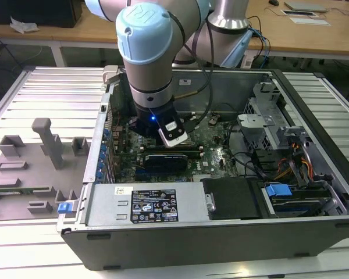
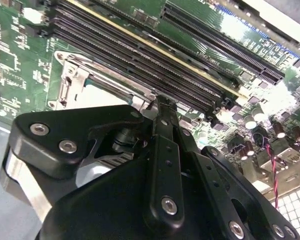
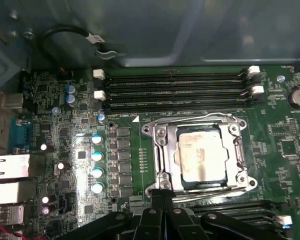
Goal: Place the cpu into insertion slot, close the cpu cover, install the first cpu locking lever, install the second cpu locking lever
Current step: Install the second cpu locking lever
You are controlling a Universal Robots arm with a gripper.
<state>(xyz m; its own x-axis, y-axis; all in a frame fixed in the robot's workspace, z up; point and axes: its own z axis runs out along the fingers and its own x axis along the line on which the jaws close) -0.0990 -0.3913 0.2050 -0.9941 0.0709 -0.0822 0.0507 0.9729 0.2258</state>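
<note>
CPU (image 3: 199, 156) seated in socket, cpu cover (image 3: 162, 155) down over it. Hand (image 3: 162, 196) fingers pinched together, holding nothing, tips at the socket edge by a locking lever (image 3: 190, 119).

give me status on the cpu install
gripper shut, at socket edge. cpu seated in socket, cpu cover closed over it. nothing in the way.

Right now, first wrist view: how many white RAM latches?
5 latches. Two sit at one end of the slot bank beyond the cpu, two at its other end, one on the gripper's side. The gripper may hide more.
</note>
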